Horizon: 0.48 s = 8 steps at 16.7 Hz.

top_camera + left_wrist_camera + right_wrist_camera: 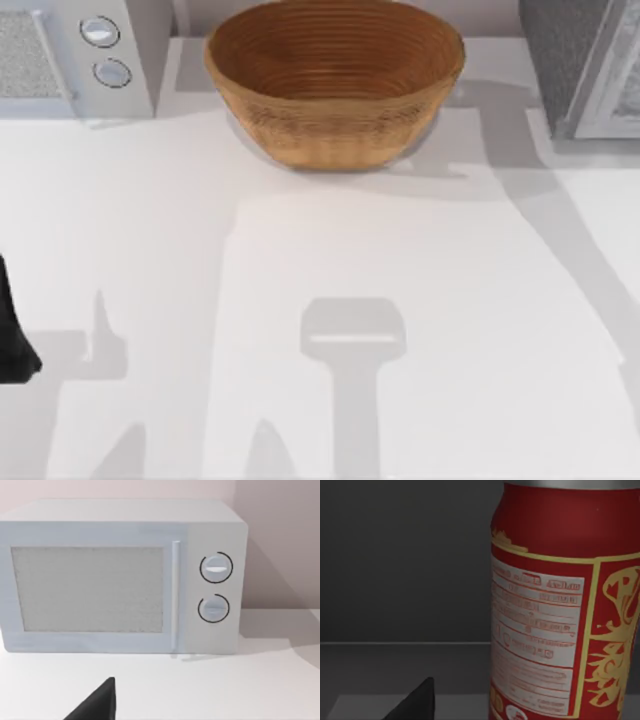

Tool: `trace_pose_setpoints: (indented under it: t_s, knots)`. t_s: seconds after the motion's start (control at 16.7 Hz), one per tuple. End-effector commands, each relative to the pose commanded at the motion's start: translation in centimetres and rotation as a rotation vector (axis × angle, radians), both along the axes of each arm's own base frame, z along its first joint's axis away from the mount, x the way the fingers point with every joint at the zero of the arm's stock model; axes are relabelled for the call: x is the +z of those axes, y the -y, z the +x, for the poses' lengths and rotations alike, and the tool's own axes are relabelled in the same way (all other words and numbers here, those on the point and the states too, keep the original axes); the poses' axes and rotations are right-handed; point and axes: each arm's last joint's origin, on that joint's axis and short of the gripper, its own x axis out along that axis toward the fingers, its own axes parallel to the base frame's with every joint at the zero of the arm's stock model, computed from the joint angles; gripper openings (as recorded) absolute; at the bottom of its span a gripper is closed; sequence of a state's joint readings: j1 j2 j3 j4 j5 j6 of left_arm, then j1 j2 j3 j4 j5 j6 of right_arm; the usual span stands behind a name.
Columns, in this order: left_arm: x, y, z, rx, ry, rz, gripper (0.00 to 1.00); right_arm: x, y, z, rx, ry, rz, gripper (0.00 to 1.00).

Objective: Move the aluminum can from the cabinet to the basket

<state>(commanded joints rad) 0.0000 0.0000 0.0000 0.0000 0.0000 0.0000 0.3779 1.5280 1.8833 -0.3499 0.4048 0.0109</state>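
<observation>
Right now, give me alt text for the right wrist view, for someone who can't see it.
An upright red aluminum can with gold trim and a white label panel stands very close, inside the cabinet with its dark grey walls. A dark tip of the right claw's fingers juts in at the near edge.

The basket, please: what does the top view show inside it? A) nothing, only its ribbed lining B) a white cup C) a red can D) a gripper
A: the basket shows bare concentric rings inside, while the red can stands upright in a dark grey enclosure in the right wrist view.
</observation>
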Motion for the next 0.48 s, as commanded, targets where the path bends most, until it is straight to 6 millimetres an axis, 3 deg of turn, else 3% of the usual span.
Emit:
trace_pose_setpoints:
  t_s: [0.18, 0.48]
  knots:
    - [0.0, 0.0, 0.0, 0.000, 0.000, 0.000, 1.00, 0.0, 0.1, 0.4, -0.001, -0.002, -0.001, 1.00]
    - [0.0, 0.0, 0.0, 0.000, 0.000, 0.000, 1.00, 0.2, -0.1, 3.8, 0.000, 0.000, 0.000, 1.00]
